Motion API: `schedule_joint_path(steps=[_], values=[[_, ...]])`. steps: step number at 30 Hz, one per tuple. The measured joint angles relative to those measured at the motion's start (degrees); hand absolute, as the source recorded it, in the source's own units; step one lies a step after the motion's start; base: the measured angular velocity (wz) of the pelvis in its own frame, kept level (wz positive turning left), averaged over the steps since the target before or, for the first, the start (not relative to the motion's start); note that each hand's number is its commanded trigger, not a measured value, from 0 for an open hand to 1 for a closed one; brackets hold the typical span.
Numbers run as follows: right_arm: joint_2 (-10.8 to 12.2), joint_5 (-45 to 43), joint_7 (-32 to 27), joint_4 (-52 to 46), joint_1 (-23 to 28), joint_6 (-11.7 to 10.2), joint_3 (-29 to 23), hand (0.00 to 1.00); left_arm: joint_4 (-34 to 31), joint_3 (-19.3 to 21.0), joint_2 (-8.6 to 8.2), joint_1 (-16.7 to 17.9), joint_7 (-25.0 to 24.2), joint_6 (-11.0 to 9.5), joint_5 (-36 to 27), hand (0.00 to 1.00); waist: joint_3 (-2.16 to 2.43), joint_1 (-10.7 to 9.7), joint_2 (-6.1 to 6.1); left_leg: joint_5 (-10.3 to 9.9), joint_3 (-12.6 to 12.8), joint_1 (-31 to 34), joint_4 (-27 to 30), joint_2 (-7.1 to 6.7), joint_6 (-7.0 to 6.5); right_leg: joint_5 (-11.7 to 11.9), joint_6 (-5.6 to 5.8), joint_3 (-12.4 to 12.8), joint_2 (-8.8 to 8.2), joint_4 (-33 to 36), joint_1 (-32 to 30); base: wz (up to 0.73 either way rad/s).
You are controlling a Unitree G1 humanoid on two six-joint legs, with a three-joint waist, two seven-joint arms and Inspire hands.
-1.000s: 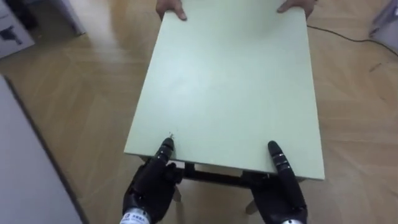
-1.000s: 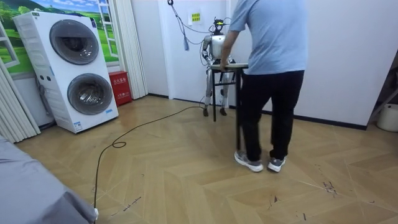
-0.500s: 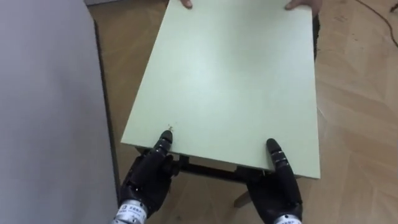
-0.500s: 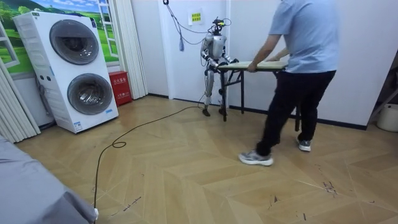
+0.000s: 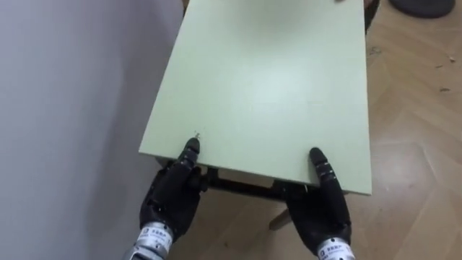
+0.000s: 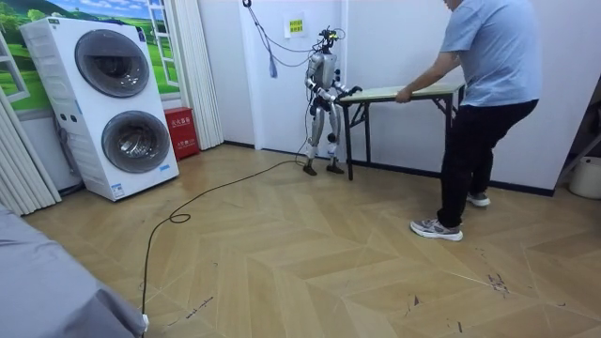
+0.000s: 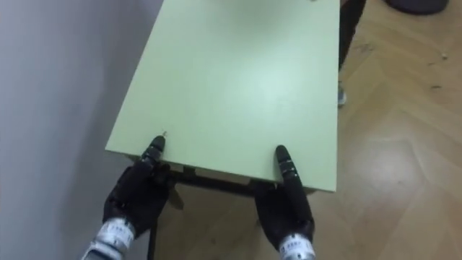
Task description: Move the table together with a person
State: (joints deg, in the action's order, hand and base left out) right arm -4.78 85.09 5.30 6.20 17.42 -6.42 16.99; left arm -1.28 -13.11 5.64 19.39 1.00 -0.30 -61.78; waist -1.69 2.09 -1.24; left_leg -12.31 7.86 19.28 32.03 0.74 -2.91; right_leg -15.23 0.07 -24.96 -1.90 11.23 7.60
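Room view: one table (image 6: 418, 91) is seen held between the robot and one person (image 6: 488, 84), close beside a white wall (image 6: 554, 56). In the eye views the near edge is clamped by the left robot hand (image 5: 172, 202) and the right robot hand (image 5: 323, 213), thumbs on top, fingers hidden beneath. The far edge is cut off.

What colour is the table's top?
Pale green table top, clearest in the left eye view.

No legible text; wall sign (image 6: 295, 26), red box (image 6: 180, 131) print unreadable.
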Motion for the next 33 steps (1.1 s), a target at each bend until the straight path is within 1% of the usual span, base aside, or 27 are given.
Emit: schedule_joint_path(steps=[1,2,3,5,6,7,8,10,11,13,14,15,16,17,18,22,23,25,27,30,33], values=[[0.1,-0.4,-0.4,0.0,0.0,0.1,-0.1,1.0,0.1,0.1,0.05,0.2,0.1,0.3,-0.2,1.0,0.04,0.1,-0.33,-1.0,-1.0,-0.2,0.1,-0.24,-1.03,-0.5,0.32,-0.4,0.63,1.3,-0.1,0.46],[0.3,-0.9,-0.7,0.1,0.4,0.2,-0.5,1.0,0.3,0.1,0.16,-0.4,0.7,1.1,-0.2,1.0,-0.09,-1.3,0.49,-0.9,-4.2,-1.2,-2.5,-2.12,-2.43,-1.0,0.71,0.3,0.42,2.7,-1.2,0.81],[0.2,-1.2,-0.7,0.0,0.4,0.2,-0.7,1.0,0.3,-0.3,-0.25,-0.7,1.4,1.4,0.0,1.0,0.08,-1.7,1.07,0.7,-5.0,-1.6,-4.8,-3.29,-3.07,-1.2,0.81,4.7,-0.12,3.7,-2.8,0.73],[0.1,-1.6,-1.2,-0.1,-0.1,0.2,-0.9,1.0,0.2,-0.5,-0.75,-0.7,1.9,1.4,-0.1,1.0,0.05,-1.0,0.75,2.1,-5.3,-2.4,-7.8,-3.72,-3.44,-1.3,0.95,10.2,0.04,1.6,-5.8,0.12],[0.1,-1.6,-1.6,-0.1,0.2,0.2,-0.8,1.0,0.3,-0.8,-0.71,-0.6,2.2,1.4,0.0,1.0,0.02,-0.5,0.67,2.5,-5.3,-3.2,-9.0,-3.9,-3.66,0.7,1.36,10.6,-0.27,-0.1,-7.6,0.15],[0.1,-1.6,-1.6,-0.1,0.5,0.2,-0.8,1.0,0.3,-0.9,-0.85,-0.6,2.4,1.5,0.1,1.0,-0.05,-0.5,0.43,2.5,-5.7,-3.7,-9.3,-4.04,-3.73,2.4,0.6,10.3,-0.58,0.4,-8.1,0.28],[0.1,-1.7,-1.6,-0.1,1.0,0.1,-0.7,1.0,0.3,-1.1,-0.87,-0.1,2.6,1.5,0.2,1.0,0.06,-0.2,0.34,2.7,-6.0,-5.0,-10.6,-4.47,-3.76,2.9,0.44,9.4,-0.98,1.2,-8.0,0.19],[0.0,-2.1,-1.8,-0.1,0.9,0.1,-0.6,1.0,0.3,-1.0,-0.91,0.3,2.6,1.4,0.2,1.0,0.0,0.1,-0.07,2.7,-5.9,-5.4,-11.6,-4.88,-3.89,3.1,0.55,8.8,-1.16,1.5,-7.5,0.09],[-0.1,-2.1,-1.8,-0.1,0.8,0.0,-0.6,1.0,0.3,-0.9,-0.89,0.4,2.6,1.4,0.3,1.0,0.05,0.2,-0.32,2.9,-6.1,-5.5,-12.0,-5.25,-4.11,3.0,0.66,8.8,-1.51,1.6,-7.5,0.14],[-0.1,-2.1,-2.0,-0.1,0.8,-0.1,-0.5,1.0,0.5,-0.9,-0.86,0.4,2.6,1.4,0.3,1.0,0.06,0.6,-0.37,3.0,-6.4,-6.1,-12.7,-5.62,-4.33,2.6,1.48,9.1,-2.16,2.9,-7.8,0.09],[-0.1,-2.1,-2.7,-0.1,0.8,0.1,-0.5,1.0,1.2,-0.8,-0.88,0.1,2.6,1.4,0.2,1.0,0.0,1.0,-0.48,3.0,-6.9,-7.2,-13.2,-5.67,-4.37,2.0,2.44,10.2,-2.6,4.5,-8.6,0.0],[-0.1,-2.1,-3.1,-0.1,0.8,0.2,-0.4,1.0,1.8,-0.8,-0.87,-0.1,2.6,1.4,0.1,1.0,-0.05,1.1,-0.57,3.0,-7.3,-8.0,-13.8,-5.72,-4.37,1.6,3.05,11.9,-2.62,4.3,-8.8,0.06],[-0.1,-2.2,-3.2,-0.1,0.8,0.2,-0.4,1.0,1.8,-0.8,-0.86,-0.1,2.6,1.5,0.1,1.0,-0.06,1.1,-0.58,3.0,-7.5,-8.2,-14.1,-5.84,-4.37,1.8,2.95,12.9,-2.65,3.4,-9.2,0.17],[-0.1,-2.3,-3.2,-0.1,0.9,0.2,-0.6,1.0,1.9,-0.7,-0.88,-0.1,2.6,1.5,0.1,1.0,-0.08,0.7,-0.48,3.0,-8.2,-8.4,-14.7,-6.5,-4.37,2.7,2.48,15.2,-2.99,1.9,-10.5,0.38],[-0.5,-2.6,-3.2,-0.1,1.3,0.3,-0.8,1.0,2.5,-0.7,-1.12,0.0,2.6,1.7,0.0,1.0,-0.1,-0.1,-0.73,3.0,-9.0,-8.9,-14.8,-6.93,-4.36,2.9,2.11,16.2,-3.01,2.4,-10.7,0.39],[-1.5,-2.5,-3.2,-0.1,1.6,0.3,-0.8,1.0,2.5,-0.6,-1.18,0.5,2.6,2.9,0.1,1.0,-0.16,-0.7,-0.57,3.0,-9.5,-10.1,-15.9,-7.11,-4.29,2.9,2.11,16.0,-2.82,2.6,-9.0,0.19],[-1.6,-2.3,-3.2,-0.1,1.8,0.3,-0.8,1.0,2.5,-0.7,-1.16,0.5,2.7,2.9,0.1,1.0,-0.34,-0.8,-0.29,3.0,-9.7,-10.8,-16.1,-7.17,-4.29,2.9,2.11,16.2,-2.8,2.4,-8.3,0.09],[-1.5,-2.2,-3.2,-0.1,1.9,0.3,-0.8,1.0,2.4,-0.7,-1.14,0.4,2.7,2.9,0.2,1.0,-0.44,-1.1,0.02,3.0,-9.7,-11.3,-16.5,-7.32,-4.29,2.9,2.11,16.7,-2.8,2.2,-7.8,0.07],[-1.0,-2.1,-3.3,-0.1,1.9,0.3,-0.8,1.0,2.1,-0.6,-1.12,0.4,2.7,2.8,0.7,1.0,-0.73,-1.2,0.79,3.0,-9.7,-11.8,-16.8,-7.58,-4.3,2.9,2.09,17.0,-2.89,1.1,-6.8,0.05],[-0.9,-1.9,-3.4,0.0,1.8,0.3,-0.7,1.0,2.0,-0.6,-1.22,0.3,2.7,2.5,1.4,1.0,-0.76,-1.3,1.35,3.0,-9.6,-11.8,-16.8,-7.65,-4.31,3.2,2.12,17.0,-2.88,0.3,-6.4,0.03],[-0.9,-1.9,-3.6,0.1,1.8,0.2,-0.8,1.0,2.0,-0.7,-1.69,0.3,3.0,2.5,2.1,1.0,-0.8,-1.3,1.44,3.0,-9.5,-11.8,-16.9,-7.65,-4.32,3.2,2.11,17.0,-2.88,0.3,-6.4,0.0]])
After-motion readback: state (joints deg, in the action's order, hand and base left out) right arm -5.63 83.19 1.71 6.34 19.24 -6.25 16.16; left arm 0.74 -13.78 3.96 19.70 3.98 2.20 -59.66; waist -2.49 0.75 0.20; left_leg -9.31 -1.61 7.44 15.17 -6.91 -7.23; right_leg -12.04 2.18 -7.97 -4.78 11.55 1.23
